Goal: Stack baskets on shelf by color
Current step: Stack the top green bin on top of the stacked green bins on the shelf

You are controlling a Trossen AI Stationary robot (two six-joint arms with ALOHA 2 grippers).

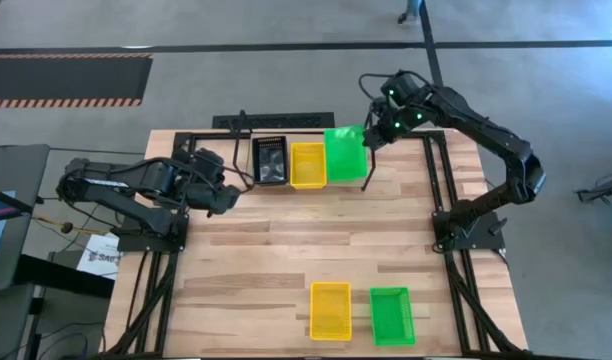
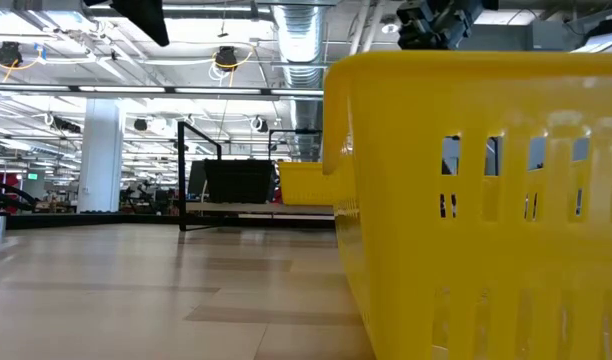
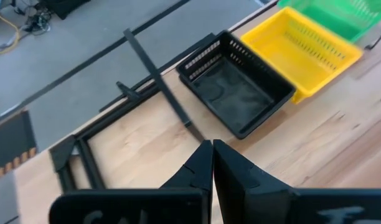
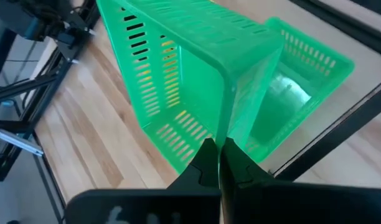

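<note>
High view, near edge first: a yellow basket (image 1: 330,310) & a green basket (image 1: 392,315) sit side by side on the wooden tabletop (image 1: 266,260), close but apart, yellow to the left, both empty. In the low view that near yellow basket (image 2: 486,200) fills the right half of the pic, so little shows behind it.

Mid table is bare wood. The left gripper (image 1: 229,192) hangs over the left side of the table, just short of the shelf, fingers pressed together w/ nothing between them; left wrist view confirms, its fingers (image 3: 234,171) meet tip to tip above the wood.

Far edge: the shelf (image 1: 426,160), black rod frame w/ uprights. On it, in a row left to right: black basket (image 1: 270,160), yellow basket on the shelf (image 1: 307,164), green basket on the shelf (image 1: 344,165). Black & yellow touch or nearly so. Left wrist view shows the black one (image 3: 237,84) empty, yellow next to it.

The right gripper (image 1: 371,135) is at the far right end of the row, clamped on the rim of a second green basket, the held green basket (image 4: 190,68), which is tilted steeply, above the green one already on the shelf (image 4: 296,81). Right wrist view: fingers (image 4: 243,171) pinch the thin wall at a corner.
</note>
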